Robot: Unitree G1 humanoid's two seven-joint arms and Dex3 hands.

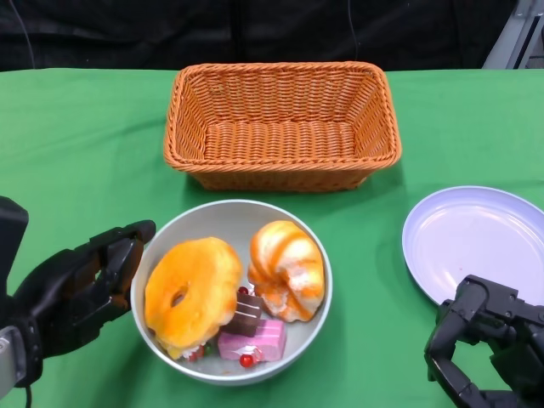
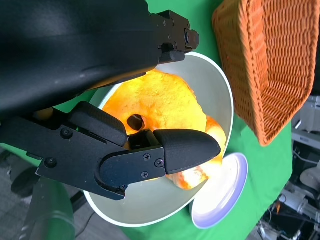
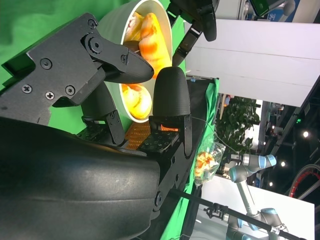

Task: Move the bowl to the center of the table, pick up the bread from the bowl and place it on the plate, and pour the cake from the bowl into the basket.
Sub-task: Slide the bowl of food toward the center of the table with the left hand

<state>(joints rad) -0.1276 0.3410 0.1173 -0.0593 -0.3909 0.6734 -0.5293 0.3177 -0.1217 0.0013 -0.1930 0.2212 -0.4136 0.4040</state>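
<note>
Bowl (image 1: 170, 246), grey-white and round, sits on the green worktop (image 1: 76, 144) just in front of the wicker basket (image 1: 280, 123), a narrow strip of cloth between them. That basket is the largest thing on the worktop, a rectangular orange-brown weave lying beyond the bowl, toward the dark backdrop. The pale lilac plate (image 1: 476, 242) lies to the bowl's right, apart from it.

Inside the bowl, a ring-shaped orange bread (image 1: 191, 289) fills the left half, leaning against the wall. A twisted orange-and-white bread (image 1: 289, 268) lies in the right half. Between and in front of them sit a dark brown cake piece (image 1: 246, 314) and a pink cake slice (image 1: 255, 342) with small red berries at its edge, both touching the ring bread.

The left hand (image 1: 81, 289) is beside the bowl's left rim; its fingers (image 1: 127, 238) are spread apart, both close to the rim, and it holds nothing firmly that I can see. In the left wrist view the fingers (image 2: 180, 147) reach over the ring bread without closing on it.

The right hand (image 1: 489, 340) is to the bowl's right, just in front of the plate, its fingers (image 3: 172, 95) nearly shut and empty.
</note>
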